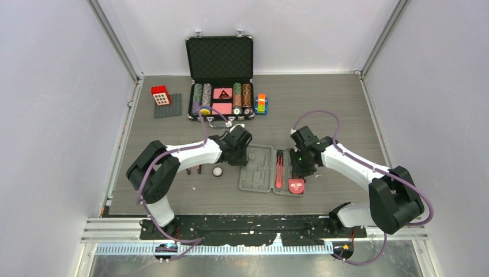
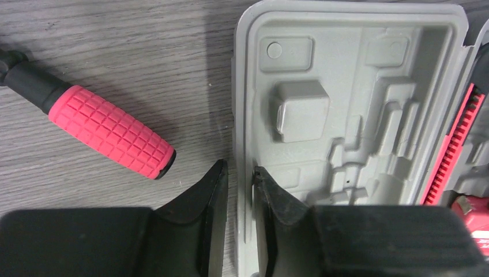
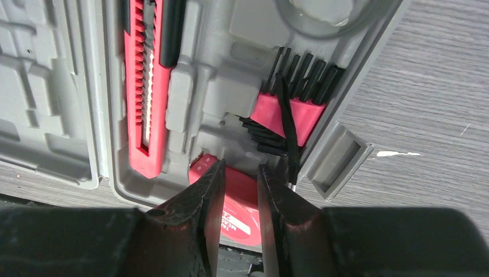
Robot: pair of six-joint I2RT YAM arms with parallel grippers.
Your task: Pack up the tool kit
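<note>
Hiding behind the right hand (image 3: 240, 168), the tape measure (image 3: 237, 196) shows only partly.

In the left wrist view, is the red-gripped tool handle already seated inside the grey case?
No, the red-gripped handle lies on the table outside the grey case, left of its rim.

Bright, even light — soft shadows
</note>
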